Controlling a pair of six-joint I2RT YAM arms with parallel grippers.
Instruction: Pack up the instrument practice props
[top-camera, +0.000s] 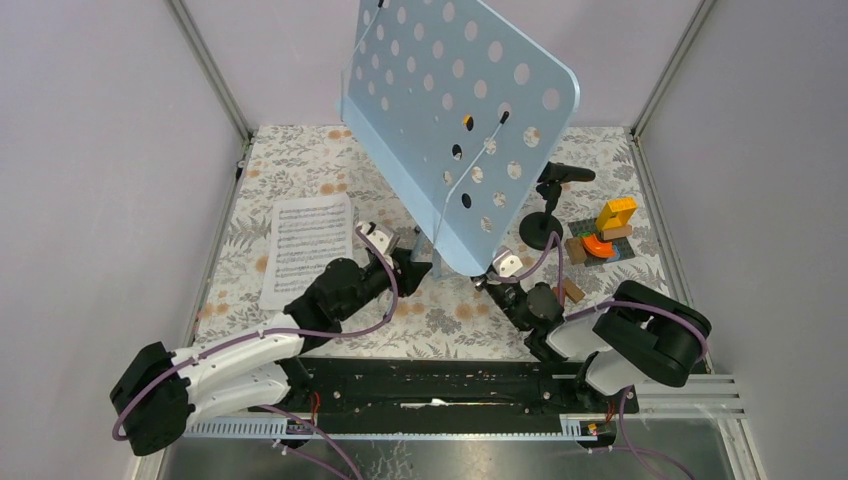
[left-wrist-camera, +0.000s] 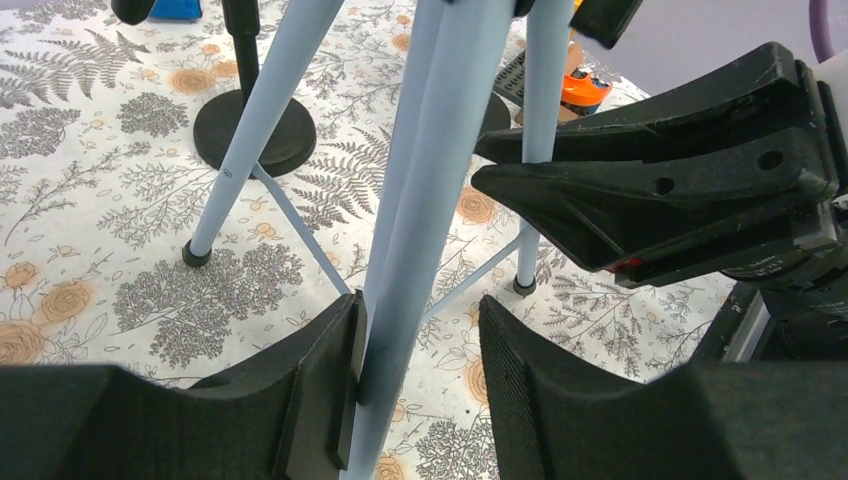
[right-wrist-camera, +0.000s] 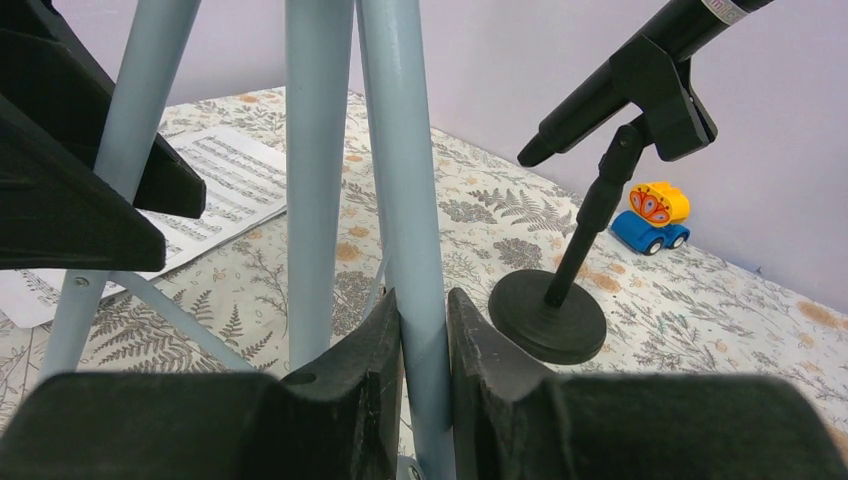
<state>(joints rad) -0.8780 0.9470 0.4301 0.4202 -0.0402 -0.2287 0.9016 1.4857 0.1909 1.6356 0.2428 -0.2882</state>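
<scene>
Right wrist view: my right gripper (right-wrist-camera: 425, 312) pinches a tripod leg (right-wrist-camera: 400, 150), my left gripper (left-wrist-camera: 420, 318) is spread around another. If I tug crooked, the music desk (top-camera: 400, 130) may fall.

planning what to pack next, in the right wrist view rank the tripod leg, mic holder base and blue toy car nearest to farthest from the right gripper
1. tripod leg: clamped between the fingers of the right gripper.
2. mic holder base: close by, just to the right.
3. blue toy car: far right, well beyond the base.
</scene>
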